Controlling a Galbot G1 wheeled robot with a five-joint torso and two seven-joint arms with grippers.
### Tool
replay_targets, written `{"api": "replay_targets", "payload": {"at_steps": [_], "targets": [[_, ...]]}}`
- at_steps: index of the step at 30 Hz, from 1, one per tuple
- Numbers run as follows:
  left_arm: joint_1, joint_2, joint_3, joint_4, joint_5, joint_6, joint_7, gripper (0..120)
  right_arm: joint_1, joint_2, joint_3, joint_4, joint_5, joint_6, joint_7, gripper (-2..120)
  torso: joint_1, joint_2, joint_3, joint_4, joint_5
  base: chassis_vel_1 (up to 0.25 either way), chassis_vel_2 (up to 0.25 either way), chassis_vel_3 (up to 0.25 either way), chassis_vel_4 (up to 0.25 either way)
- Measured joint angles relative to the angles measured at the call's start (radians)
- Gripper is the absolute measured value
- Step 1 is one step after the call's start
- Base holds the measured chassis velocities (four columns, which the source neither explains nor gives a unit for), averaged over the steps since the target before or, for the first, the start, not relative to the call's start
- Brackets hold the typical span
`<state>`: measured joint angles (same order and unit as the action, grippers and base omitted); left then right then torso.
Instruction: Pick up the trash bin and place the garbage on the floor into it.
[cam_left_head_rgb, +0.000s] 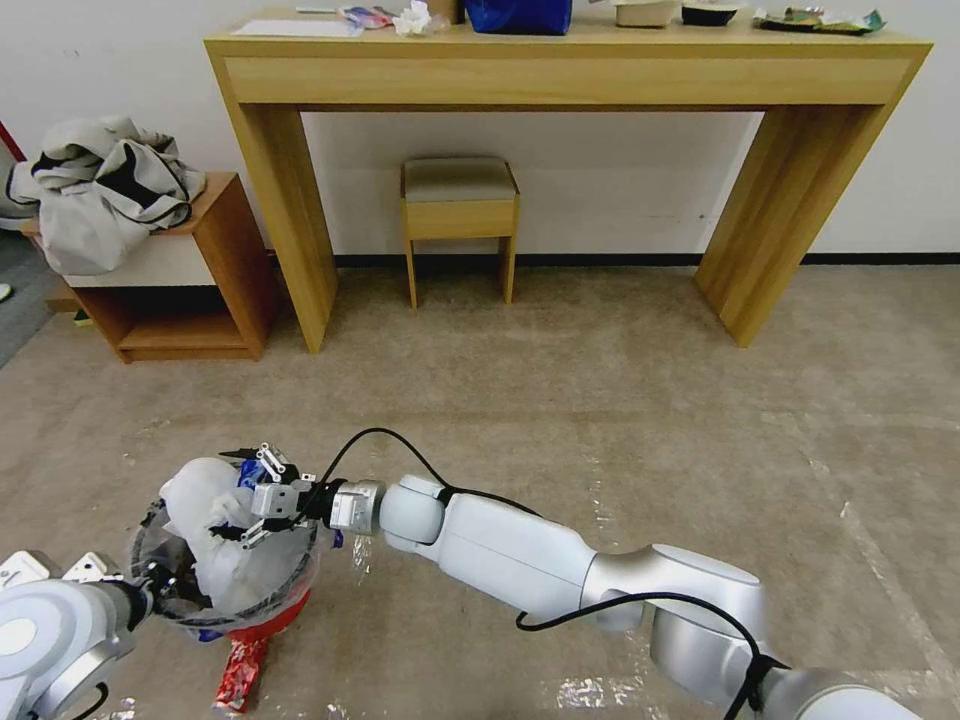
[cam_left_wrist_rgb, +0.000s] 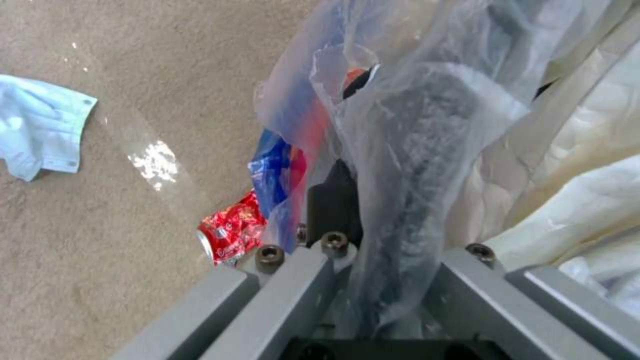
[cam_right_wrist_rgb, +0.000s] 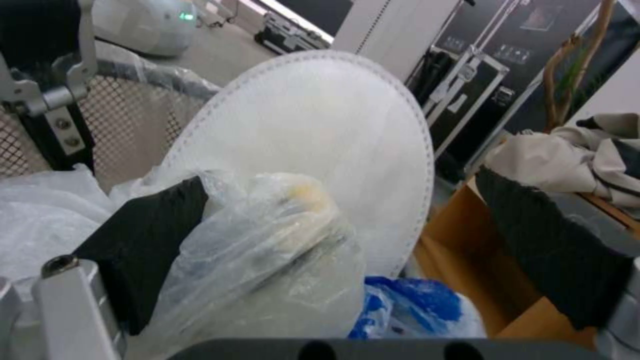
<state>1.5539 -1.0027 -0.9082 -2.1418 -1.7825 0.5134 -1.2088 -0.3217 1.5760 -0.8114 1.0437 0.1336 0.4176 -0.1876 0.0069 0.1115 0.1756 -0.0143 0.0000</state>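
The trash bin (cam_left_head_rgb: 262, 622), a dark wire-mesh basket lined with a clear bag, hangs low at the front left, stuffed with white material (cam_left_head_rgb: 205, 495). My left gripper (cam_left_head_rgb: 160, 578) is shut on its bagged rim (cam_left_wrist_rgb: 413, 150). Over the bin's mouth my right gripper (cam_left_head_rgb: 251, 497) is open, its black pads (cam_right_wrist_rgb: 147, 235) spread wide. Between them lie crumpled clear plastic (cam_right_wrist_rgb: 280, 250) and a white oval fabric piece with a stitched edge (cam_right_wrist_rgb: 313, 135). Garbage on the floor: a red soda can (cam_left_head_rgb: 238, 675) (cam_left_wrist_rgb: 230, 232) lies just under the bin, and a light-blue cloth (cam_left_wrist_rgb: 40, 125) lies farther off.
A wooden desk (cam_left_head_rgb: 570, 70) stands against the far wall with a small stool (cam_left_head_rgb: 458, 215) under it. A low wooden cabinet (cam_left_head_rgb: 190, 290) at the back left carries a grey-white clothes bundle (cam_left_head_rgb: 100, 190). Bare carpet (cam_left_head_rgb: 650, 400) stretches ahead and to the right.
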Motion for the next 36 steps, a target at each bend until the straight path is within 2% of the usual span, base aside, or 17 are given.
{"api": "replay_targets", "payload": {"at_steps": [13,31,33,35,36], "targets": [[0.003,0.002,-0.010,0.006,-0.001,-0.001,-0.005,0,0.025,-0.026,-0.016,0.076,0.064,-0.015,-0.002,100,0.000,0.000,0.000,0.0001,0.0000,0.000,0.000,0.000,0.000],[0.013,-0.004,-0.017,-0.009,-0.001,-0.004,-0.008,0,0.019,-0.051,-0.009,0.095,0.078,-0.017,-0.011,100,0.000,0.000,0.000,0.0001,0.0000,0.000,0.000,0.000,0.000],[0.013,-0.004,-0.017,-0.012,-0.001,-0.004,-0.009,0,0.017,-0.052,-0.010,0.090,0.088,-0.017,-0.021,100,0.000,0.000,0.000,0.0001,0.0000,0.000,0.000,0.000,0.000],[0.014,-0.006,-0.017,-0.015,0.000,-0.004,-0.009,0,0.017,-0.055,-0.017,0.072,0.166,-0.013,-0.067,100,0.000,0.000,0.000,0.0001,0.0000,0.000,0.000,0.000,0.000],[0.014,-0.006,-0.017,-0.015,0.000,-0.004,-0.009,0,0.017,-0.055,-0.017,0.072,0.166,-0.013,-0.067,100,0.000,0.000,0.000,0.0001,0.0000,0.000,0.000,0.000,0.000]]}}
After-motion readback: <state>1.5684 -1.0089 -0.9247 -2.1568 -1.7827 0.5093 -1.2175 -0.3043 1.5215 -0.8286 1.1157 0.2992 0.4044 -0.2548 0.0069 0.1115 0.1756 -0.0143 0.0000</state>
